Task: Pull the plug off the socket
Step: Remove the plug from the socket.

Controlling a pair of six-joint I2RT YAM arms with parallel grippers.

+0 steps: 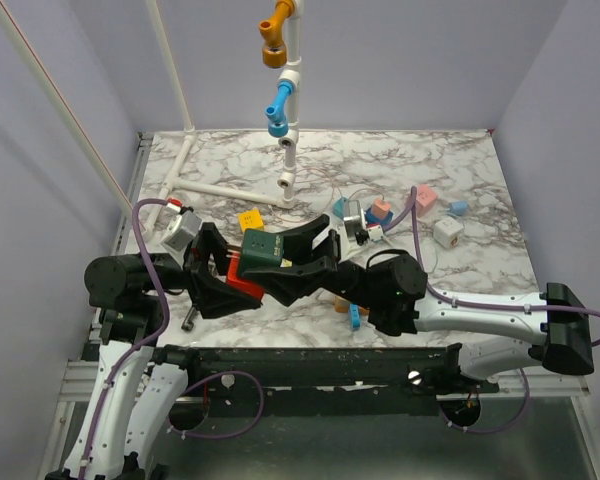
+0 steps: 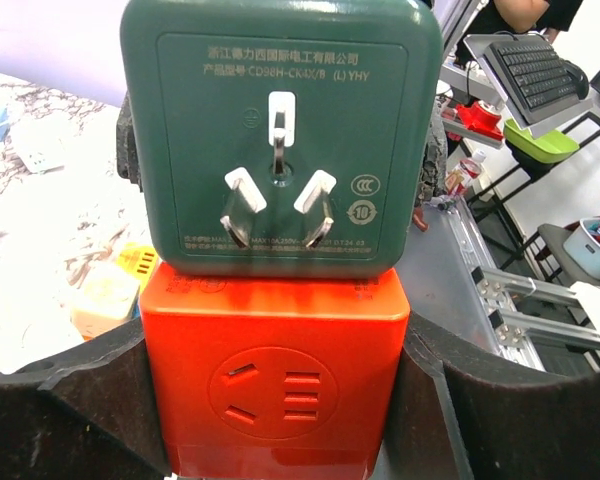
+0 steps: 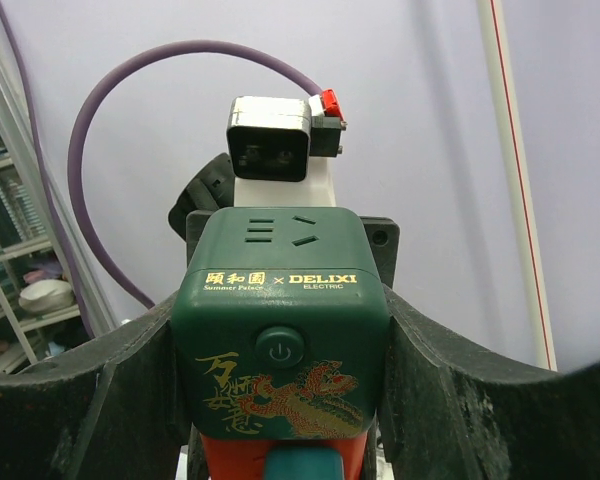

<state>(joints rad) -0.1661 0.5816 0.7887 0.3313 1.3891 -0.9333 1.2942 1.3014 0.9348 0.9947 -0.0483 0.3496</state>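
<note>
No long white power strip with pastel outlets is in view. My left gripper (image 2: 275, 400) is shut on a red-orange cube socket (image 2: 275, 370), whose outlet face looks at the left wrist camera. My right gripper (image 3: 280, 350) is shut on a dark green cube adapter (image 3: 280, 330) with a gold dragon print and a power button. In the left wrist view the green cube (image 2: 280, 140) sits right on top of the red cube with its three metal prongs (image 2: 278, 190) bare. From above, both cubes (image 1: 263, 245) (image 1: 242, 282) are held together above the table's near left.
A white pipe frame (image 1: 291, 120) with orange and blue fittings stands at the back. A yellow cube (image 1: 251, 218), pink cube (image 1: 425, 197), white cube (image 1: 447, 233) and small blue pieces (image 1: 352, 315) lie on the marble table (image 1: 480, 170).
</note>
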